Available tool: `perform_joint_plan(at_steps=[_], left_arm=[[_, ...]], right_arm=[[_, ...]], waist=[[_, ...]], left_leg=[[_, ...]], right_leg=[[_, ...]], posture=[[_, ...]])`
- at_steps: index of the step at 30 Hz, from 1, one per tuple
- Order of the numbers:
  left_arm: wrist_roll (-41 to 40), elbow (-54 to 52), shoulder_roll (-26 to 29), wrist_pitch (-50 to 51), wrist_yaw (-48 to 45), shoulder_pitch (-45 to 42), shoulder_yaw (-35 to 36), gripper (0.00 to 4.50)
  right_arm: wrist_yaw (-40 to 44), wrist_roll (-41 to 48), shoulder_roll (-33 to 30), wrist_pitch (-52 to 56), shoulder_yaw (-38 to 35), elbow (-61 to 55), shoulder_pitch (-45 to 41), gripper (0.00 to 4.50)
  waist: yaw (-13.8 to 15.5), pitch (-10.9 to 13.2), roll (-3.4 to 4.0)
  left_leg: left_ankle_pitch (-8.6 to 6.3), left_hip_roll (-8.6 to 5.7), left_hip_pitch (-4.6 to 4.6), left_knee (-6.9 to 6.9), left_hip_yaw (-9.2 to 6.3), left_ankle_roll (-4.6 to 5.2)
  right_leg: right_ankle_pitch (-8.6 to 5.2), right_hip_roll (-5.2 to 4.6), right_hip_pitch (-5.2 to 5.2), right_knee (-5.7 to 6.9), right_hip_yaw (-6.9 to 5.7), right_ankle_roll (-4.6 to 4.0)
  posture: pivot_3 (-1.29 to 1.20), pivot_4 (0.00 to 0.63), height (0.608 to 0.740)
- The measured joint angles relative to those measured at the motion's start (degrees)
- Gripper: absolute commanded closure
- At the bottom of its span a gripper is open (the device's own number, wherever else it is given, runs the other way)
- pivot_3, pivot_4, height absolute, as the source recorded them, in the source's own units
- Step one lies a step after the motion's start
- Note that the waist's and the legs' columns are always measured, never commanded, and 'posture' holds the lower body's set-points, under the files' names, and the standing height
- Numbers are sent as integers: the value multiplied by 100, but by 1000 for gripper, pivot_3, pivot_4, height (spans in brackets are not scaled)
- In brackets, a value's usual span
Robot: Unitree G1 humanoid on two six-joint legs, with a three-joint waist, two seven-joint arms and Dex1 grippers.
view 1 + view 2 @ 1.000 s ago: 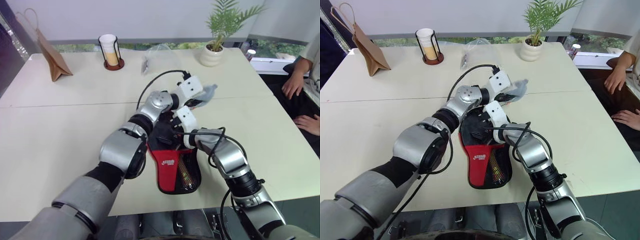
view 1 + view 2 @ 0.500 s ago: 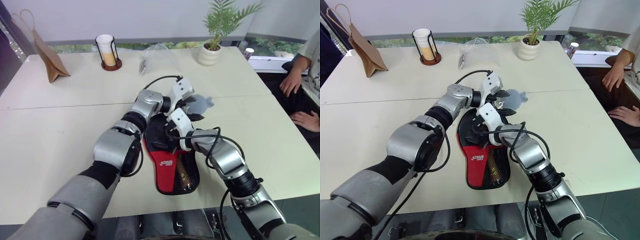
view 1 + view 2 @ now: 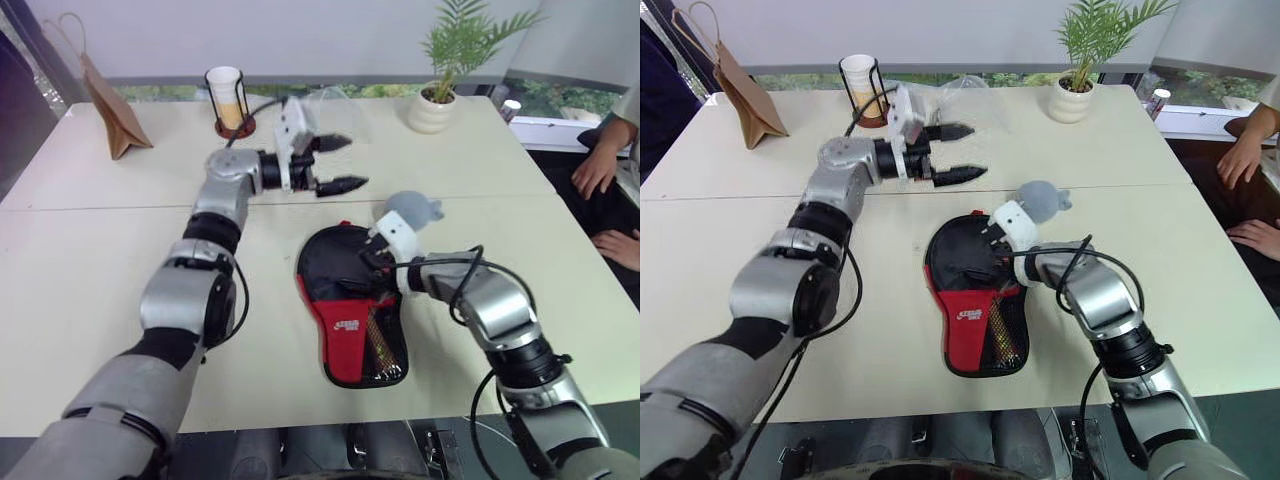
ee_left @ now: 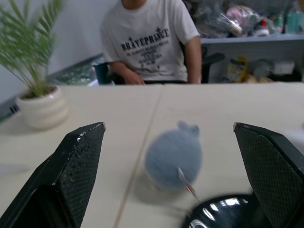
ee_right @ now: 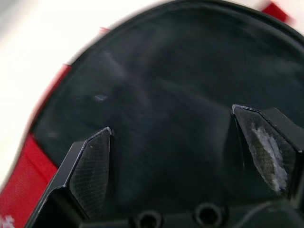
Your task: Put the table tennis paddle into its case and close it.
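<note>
The case lies flat on the desk, looking light, soft and floppy, best pinched at its zip edge; both arms' fingers stand apart, empty.

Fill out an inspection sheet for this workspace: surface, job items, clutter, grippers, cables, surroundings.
Surface: pale table, seam running across it.
Job's things: the case lies flat near the front edge, round end away from the robot, red logo panel up; the paddle's handle shows through its clear window.
Clutter: grey plush toy, paper bag, cup in a wire holder, clear plastic bag, potted plant.
Grippers: left gripper open, empty, above the table; right gripper open over the case's round end.
Cables: black cables looped on both forearms.
Surroundings: a person seated beyond the table.
</note>
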Motion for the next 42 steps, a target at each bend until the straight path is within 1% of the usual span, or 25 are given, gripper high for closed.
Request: perform_joint_plan(at_steps=[2, 3, 7, 12, 18, 25, 29, 35, 42], left_arm=[[0, -177, 49, 54, -77, 294, -126, 10], [-4, -441, 97, 62, -124, 464, -220, 10], [-72, -1281, 232, 195, -257, 979, -453, 10], [-191, -2257, 115, 426, -288, 1665, -807, 10], [-172, -3075, 78, 511, -247, 2316, -1400, 10], [-26, -3255, 208, 465, 134, 2586, -1777, 10], [91, -3185, 164, 383, 438, 2696, -1916, 10], [198, -2974, 164, 262, 745, 2750, -2006, 10], [196, -2970, 163, 259, 906, 2774, -2060, 10]], right_arm=[[12, 89, -170, 151, -141, -41, -31, 0], [27, 152, -253, 255, -231, -76, -72, 0], [107, 418, -575, 555, -590, -276, -367, 0], [142, 785, -847, 875, -1109, -344, -907, 0], [128, 962, -1133, 824, -1333, 5, -1298, 0], [110, 856, -1222, 132, -1239, 964, -1572, 0], [129, 687, -1191, -420, -1071, 1787, -1717, 0], [400, 397, -990, -1254, -633, 2933, -1869, 0], [750, -78, -711, -2246, -267, 4469, -2359, 0]], waist=[[-23, 2, 0], [-24, 3, 1], [-20, 4, 3], [-14, 5, 4], [-20, 4, 4], [-22, 4, 5], [-15, 4, 5], [-24, 4, 5], [-19, 2, 8]], left_leg=[[1, -1, -46, 12, -3, 1], [2, -2, -73, 17, -3, 1], [2, 4, -71, 14, -6, 1], [3, 5, -70, 12, -10, 1], [3, 5, -67, 14, -10, 1], [3, 5, -65, 14, -8, 1], [3, 5, -65, 15, -5, 1], [3, 4, -64, 15, -3, 1], [5, 5, -59, 18, -2, -1]], right_leg=[[4, 2, -40, 6, 0, 4], [14, 3, -71, 14, 1, 20], [20, 17, -74, 19, 1, 32], [19, 19, -72, 19, 1, 31], [19, 19, -68, 16, 3, 30], [20, 19, -68, 18, 5, 31], [20, 20, -68, 18, 6, 32], [21, 20, -68, 19, 6, 34], [24, 20, -60, 21, 6, 39]], posture=[[0, 150, 740], [0, 150, 740], [0, 150, 740], [0, 150, 740], [0, 150, 740], [0, 150, 740], [0, 150, 740], [0, 150, 740], [0, 150, 740]])
